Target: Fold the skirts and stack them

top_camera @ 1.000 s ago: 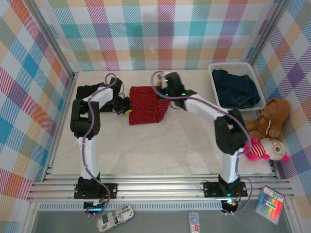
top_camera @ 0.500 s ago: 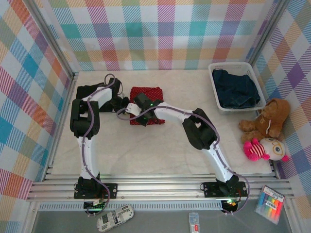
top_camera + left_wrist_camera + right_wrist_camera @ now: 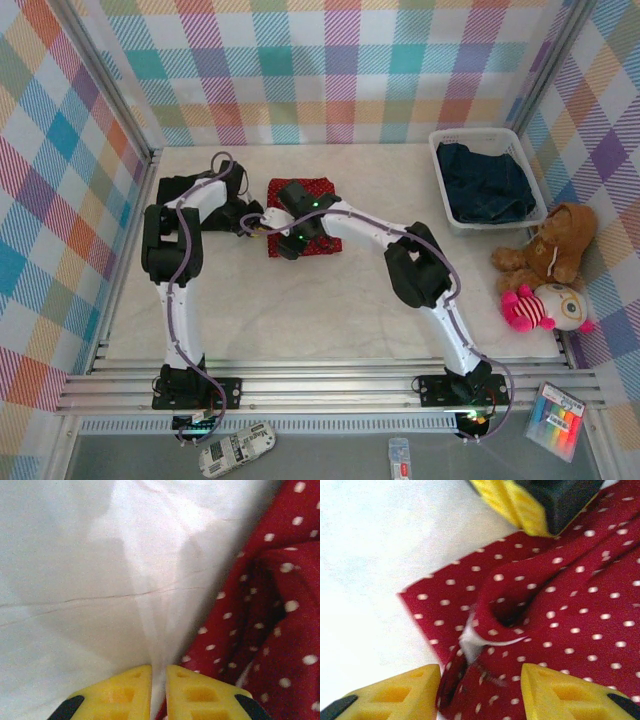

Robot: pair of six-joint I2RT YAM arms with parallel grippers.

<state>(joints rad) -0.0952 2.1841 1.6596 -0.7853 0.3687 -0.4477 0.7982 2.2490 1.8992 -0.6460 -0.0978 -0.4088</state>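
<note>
red skirt: the red dotted skirt (image 3: 318, 192) is folded up at the far-middle of the table (image 3: 330, 300), and its near-left corner is where both arms meet.
right gripper: my right gripper (image 3: 480, 690) hangs right over that corner, fingers spread wide either side of a puffed-up fold, not pinching anything.
left gripper: my left gripper (image 3: 158, 690) is cracked just a sliver and empty, sitting on bare table with the cloth edge just beside its right finger.
key relation: the lumpy fold is directly under the right gripper, so I'd say that arm is better placed to flatten or re-grab it.
view differences: the right wrist cam shows the bump and a white tag. The top cam shows the black skirt (image 3: 172, 186) far left and denim in the basket (image 3: 440, 145).
</note>
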